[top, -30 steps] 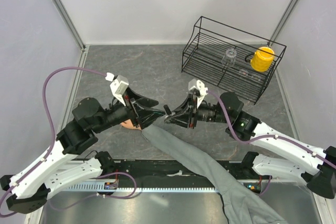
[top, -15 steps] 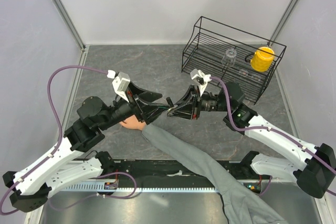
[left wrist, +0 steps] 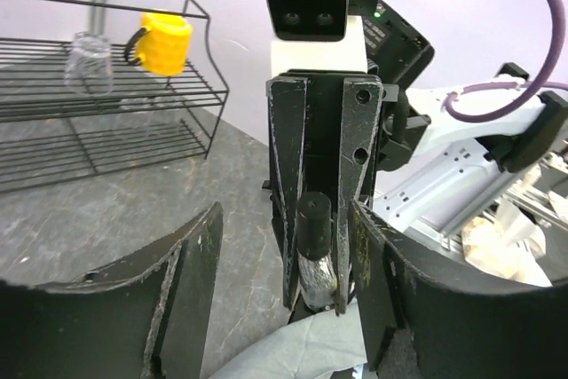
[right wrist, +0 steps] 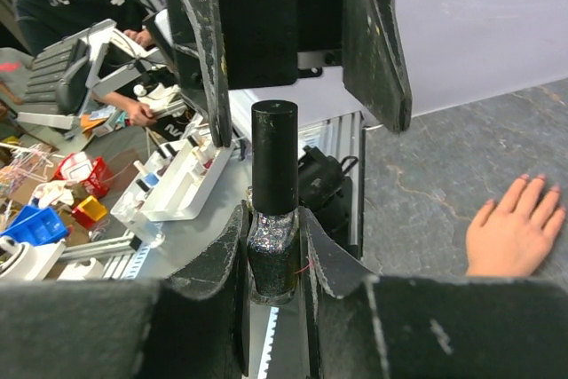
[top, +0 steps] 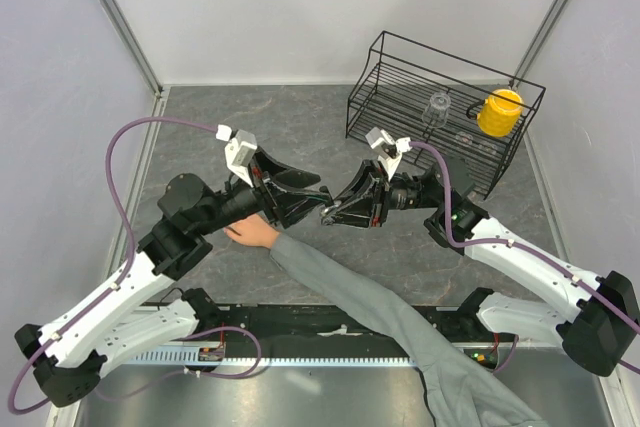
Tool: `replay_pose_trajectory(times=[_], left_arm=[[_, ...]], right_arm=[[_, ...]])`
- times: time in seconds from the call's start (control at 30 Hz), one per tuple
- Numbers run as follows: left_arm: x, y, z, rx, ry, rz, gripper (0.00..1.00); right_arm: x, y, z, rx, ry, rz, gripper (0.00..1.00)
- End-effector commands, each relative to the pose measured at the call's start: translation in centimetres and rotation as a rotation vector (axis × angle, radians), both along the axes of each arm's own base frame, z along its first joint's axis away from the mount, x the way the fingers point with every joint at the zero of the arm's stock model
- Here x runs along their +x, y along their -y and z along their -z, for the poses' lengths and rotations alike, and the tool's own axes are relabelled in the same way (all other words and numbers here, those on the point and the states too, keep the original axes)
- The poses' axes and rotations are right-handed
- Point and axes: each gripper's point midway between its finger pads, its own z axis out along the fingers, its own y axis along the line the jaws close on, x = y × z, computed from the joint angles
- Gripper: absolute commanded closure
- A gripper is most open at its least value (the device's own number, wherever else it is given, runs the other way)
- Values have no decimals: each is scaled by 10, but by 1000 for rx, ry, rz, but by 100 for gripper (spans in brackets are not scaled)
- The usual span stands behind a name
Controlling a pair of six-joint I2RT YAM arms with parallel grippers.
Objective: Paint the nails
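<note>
- The right claw (right wrist: 273, 259) is clamped on the glittery glass body of a small polish bottle (right wrist: 272, 265). It holds the bottle upright, with the tall black cap (right wrist: 273, 157) standing clear above its fingers.
- The left claw (left wrist: 284, 255) stands wide, nose to nose with the right one near the centre of the top view. It has one finger on either side of the cap and neither touches it.
- The nails (right wrist: 539, 182) belong to a bare hand (top: 250, 234) lying flat, palm down, on the grey table (top: 300, 117). The hand is left of centre in the top view, partly under the left arm, and its grey sleeve (top: 350, 292) runs off toward the lower right.
- In the right wrist view the hand sits at the lower right edge, fingers slightly spread. The nails are too small to tell whether any carry polish.
- The nails are likely hard, smooth little plates on soft living fingers that may shift, so nothing should grip them. They call for only a light brush stroke.
- The bottle looks light, slick and breakable. The low hold on its body seems sound, and the cap is the place for the left claw to take hold and twist.
- A wire rack (top: 440, 137) at the upper right holds a yellow mug (top: 498, 112) and a clear glass (top: 437, 107), well apart from the work.
</note>
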Motion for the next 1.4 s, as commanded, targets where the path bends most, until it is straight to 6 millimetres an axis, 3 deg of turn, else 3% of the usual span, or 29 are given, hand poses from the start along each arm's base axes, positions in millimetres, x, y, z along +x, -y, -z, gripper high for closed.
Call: replay_pose_trajectory(times=[0.0, 0.17, 0.27, 0.3, 0.33, 0.4, 0.43, 0.47, 0.53, 0.57, 0.63, 0.67, 0.8, 0.93, 0.97, 1.03, 1.07, 1.1, 1.13, 1.2, 1.23, 1.3, 1.33, 1.37], left_arm=[[-16, 14, -13, -47, 26, 143, 40], [-18, 19, -17, -51, 36, 176, 50], [-19, 20, -17, -37, 48, 187, 79], [-17, 20, -17, -26, 54, 176, 98], [-14, 19, -17, -19, 48, 159, 98], [-1, 17, -12, 8, 26, 85, 98], [8, 16, -9, 21, 7, 39, 98], [28, 10, 4, 60, -51, -82, 98], [40, 7, 5, 95, -73, -189, 98], [64, -1, 15, 127, -111, -348, 98], [67, 0, 17, 180, -149, -440, 98], [80, -2, 26, 208, -181, -532, 98], [86, 5, 27, 239, -248, -581, 98], [78, 11, 21, 221, -235, -514, 98], [71, 15, 17, 209, -226, -469, 75], [66, 10, 6, 154, -190, -426, 52], [58, 13, 4, 145, -169, -365, 41], [57, 3, -1, 120, -150, -357, 37], [49, 5, -5, 105, -132, -300, 33], [50, -7, -9, 80, -124, -278, 32], [40, -4, -15, 54, -123, -196, 30], [45, -12, -9, 40, -138, -167, 30], [30, -7, -12, 26, -140, -54, 30], [33, -10, -13, 7, -128, -29, 30]], right_arm=[[-10, 4, -16, 57, 67, -56, 100], [-9, 3, -13, 49, 72, -48, 100], [2, 0, -8, 14, 71, 7, 100], [8, -1, -5, -8, 72, 40, 100], [25, -3, -2, -30, 61, 134, 100], [39, -6, 9, -113, 89, 227, 100], [64, -6, 12, -155, 114, 387, 100], [57, -14, 19, -242, 130, 440, 100], [70, -17, 25, -327, 216, 594, 100], [81, -13, 22, -355, 223, 772, 100], [88, -7, 21, -356, 251, 933, 100], [90, -8, 25, -359, 253, 1016, 100], [90, -23, 28, -342, 243, 1011, 100], [84, -31, 27, -314, 271, 915, 100], [81, -28, 20, -278, 268, 884, 100], [61, -36, 23, -203, 262, 714, 100], [65, -25, 15, -166, 257, 700, 100], [52, -29, 16, -145, 264, 592, 100], [56, -22, 18, -147, 241, 572, 100], [39, -24, 23, -148, 236, 417, 100], [39, -19, 22, -142, 235, 394, 100], [29, -15, 19, -115, 223, 337, 100], [17, -11, 15, -93, 230, 246, 100], [11, -9, 12, -79, 201, 198, 100]])
